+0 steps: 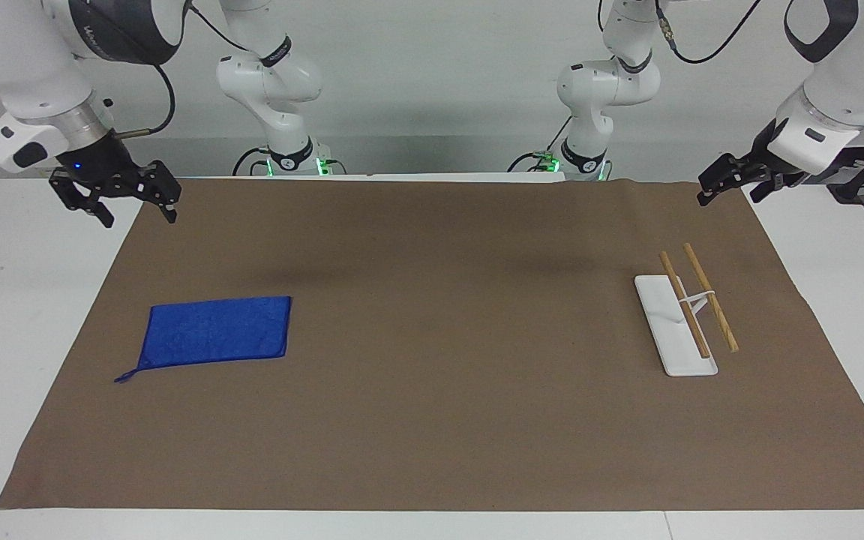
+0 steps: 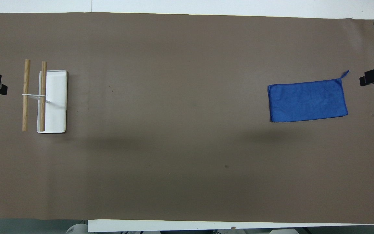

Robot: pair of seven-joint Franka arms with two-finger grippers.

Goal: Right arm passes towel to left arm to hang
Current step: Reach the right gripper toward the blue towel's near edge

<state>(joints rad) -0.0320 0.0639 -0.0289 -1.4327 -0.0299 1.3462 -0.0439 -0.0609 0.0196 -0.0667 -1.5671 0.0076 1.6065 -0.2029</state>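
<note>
Lower the wide-open, empty right claw [image 1: 115,196] onto the flat blue towel [image 1: 216,332] near the worktop's right-arm end; open, empty left claw [image 1: 732,178] waiting.

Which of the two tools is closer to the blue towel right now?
The right tool: it hangs open above the mat's edge at the towel's end. The left tool waits open at the rack's end.

Fuzzy cloth towel [image 1: 214,331], wooden rods [image 1: 697,304]

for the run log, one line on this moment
towel: flat on mat, untouched | right gripper: open, empty | left gripper: open, empty | rack: bare
</note>
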